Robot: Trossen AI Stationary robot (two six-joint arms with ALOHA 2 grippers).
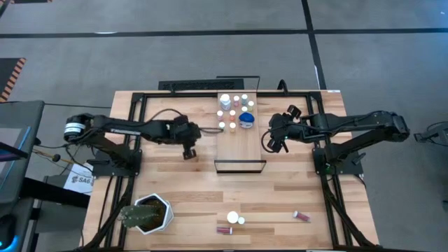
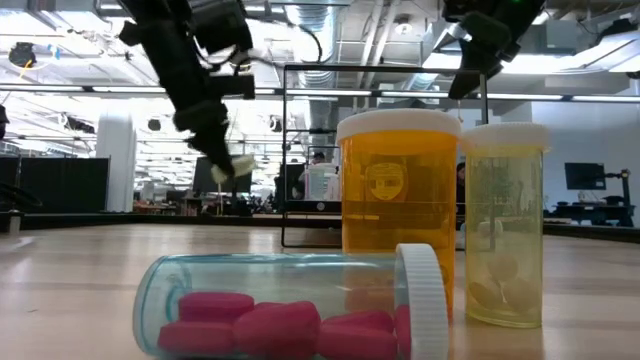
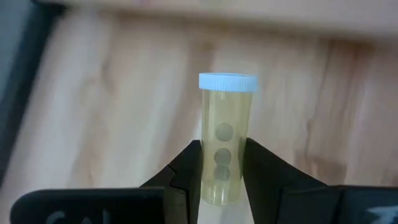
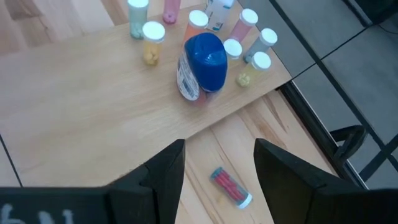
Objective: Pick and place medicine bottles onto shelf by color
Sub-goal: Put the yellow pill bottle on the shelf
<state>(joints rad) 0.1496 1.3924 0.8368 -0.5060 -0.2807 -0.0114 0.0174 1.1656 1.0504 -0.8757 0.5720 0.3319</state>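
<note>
Left jaws clamped on a pale yellow vial, right jaws standing apart and empty beside the shelf.

The left gripper (image 3: 222,180) pinches the pale yellow vial (image 3: 225,140) low on its body, cap upward, above the tabletop (image 1: 175,182) just beside the shelf (image 1: 238,143). The right gripper (image 4: 217,168) hovers over the shelf's other long edge, holding nothing. Sorted bottles crowd the shelf's far end around a wide blue bottle (image 4: 200,65); a red-pill vial (image 4: 230,185) lies on its side on the tabletop just off the shelf's edge. More wait at the tabletop's near edge, among them an orange bottle (image 2: 398,205). The vial looks light, rigid and smooth, so probably slippery; a mid-body grip, below the cap, should hold best.
</note>
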